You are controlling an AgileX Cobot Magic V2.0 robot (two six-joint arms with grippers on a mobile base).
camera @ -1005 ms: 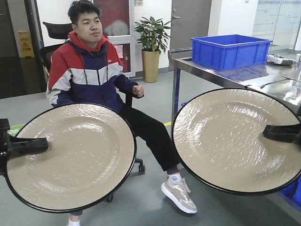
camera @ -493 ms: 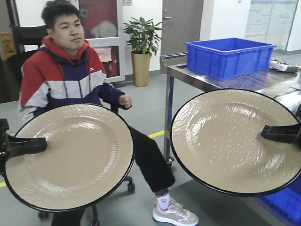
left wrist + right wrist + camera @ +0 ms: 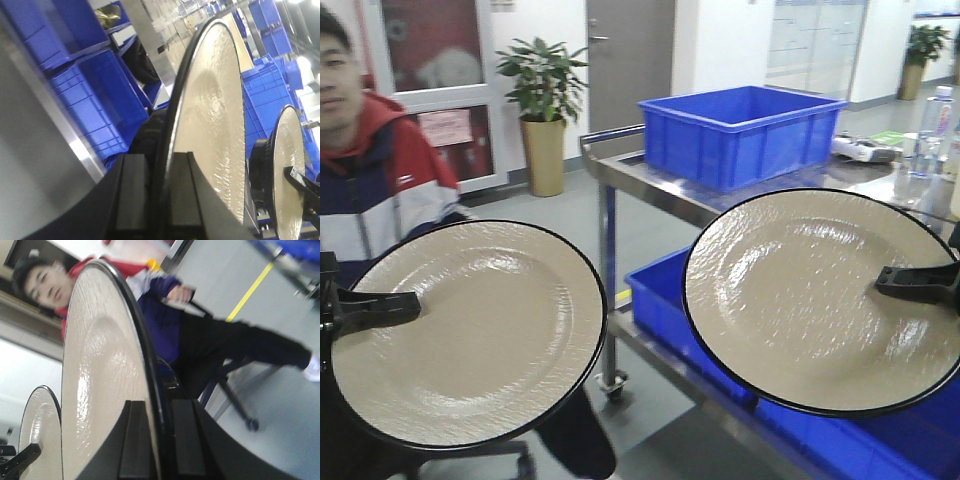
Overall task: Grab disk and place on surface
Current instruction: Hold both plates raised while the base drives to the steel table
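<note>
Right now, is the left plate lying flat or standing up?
Standing up: left plate faces forward, rim pinched in left gripper.

Beige, black-rimmed left disk [image 3: 470, 335] and right disk [image 3: 800, 300] stand near upright, rims clamped in the left gripper [image 3: 380, 308] and right gripper [image 3: 910, 283]; the surface [image 3: 860, 180] lies beyond.

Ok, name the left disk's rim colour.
Black; the disk shows it clearest in the front-facing view.
</note>
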